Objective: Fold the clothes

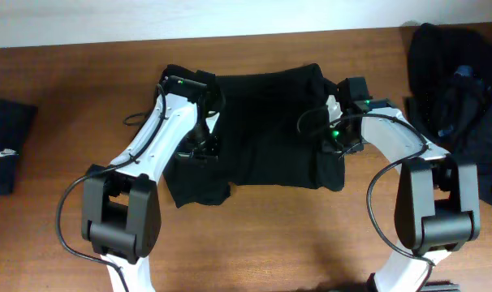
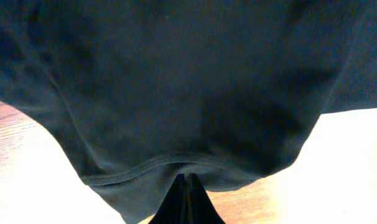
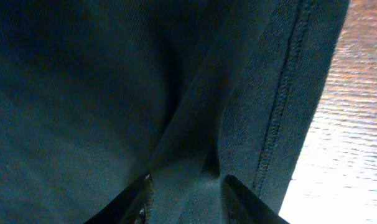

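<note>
Overhead: a black T-shirt [image 1: 266, 122] is spread on the tabletop [image 1: 270, 235] near the rear edge, flanked by the left gripper [image 1: 199, 148] and right gripper [image 1: 335, 142]. Left wrist: the jaws are seen closed, above the cloth. Right wrist: a fold beside the stitched seam lies between the open jaws. The cloth is judged soft and limp, best taken at hems.

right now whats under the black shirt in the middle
Wood table shows around the shirt, and in the wrist views right past its hem. Under its middle nothing can be seen: the cloth covers it.
</note>
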You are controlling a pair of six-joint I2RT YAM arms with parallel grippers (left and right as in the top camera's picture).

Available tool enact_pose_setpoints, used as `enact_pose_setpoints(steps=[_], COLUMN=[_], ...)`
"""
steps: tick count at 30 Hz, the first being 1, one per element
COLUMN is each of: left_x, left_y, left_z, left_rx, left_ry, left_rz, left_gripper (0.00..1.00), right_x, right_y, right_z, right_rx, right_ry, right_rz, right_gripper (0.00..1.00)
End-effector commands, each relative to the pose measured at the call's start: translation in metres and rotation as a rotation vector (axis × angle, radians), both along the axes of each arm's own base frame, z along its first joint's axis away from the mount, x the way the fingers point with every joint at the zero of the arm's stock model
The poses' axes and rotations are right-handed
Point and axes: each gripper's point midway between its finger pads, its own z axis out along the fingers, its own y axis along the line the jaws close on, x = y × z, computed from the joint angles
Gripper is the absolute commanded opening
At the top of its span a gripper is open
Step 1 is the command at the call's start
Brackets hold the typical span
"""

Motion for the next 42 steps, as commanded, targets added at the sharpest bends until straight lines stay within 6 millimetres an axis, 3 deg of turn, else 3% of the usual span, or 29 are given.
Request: enact_pose_setpoints(steps=[1, 6, 11, 16, 31, 42], left_x=[0.000, 0.000, 0.001, 0.001, -0.001, -0.001], left_y=[0.006, 0.006, 0.006, 0.006, 0.006, 0.006], left_z=[-0.001, -0.001, -0.002, -0.002, -0.001, -0.001], left_rx=[0.028, 0.028, 0.027, 0.027, 0.030, 0.030], left_ry=[-0.001, -0.001, -0.004, -0.005, 0.003, 0.002], left_rz=[0.009, 0.009, 0.009, 0.009, 0.009, 0.009], left_gripper=[0.02, 0.03, 0.06, 0.07, 0.07, 0.06], right_x=[-0.002, 0.001, 0.003, -0.003, -0.013, -0.008], right_y=[0.005, -0.002, -0.018, -0.030, -0.017, -0.009], right_z=[0.002, 0.009, 0.020, 0.017, -0.005, -0.009], right_rx=[0.025, 0.027, 0.029, 0.024, 0.012, 0.013], right_ry=[0.001, -0.018, -0.036, -0.012, 0.042, 0.009], right_rz=[0.016, -0.003, -0.046, -0.053, -0.014, 0.011], right_gripper=[0.42, 0.50, 0.50, 0.50, 0.49, 0.49])
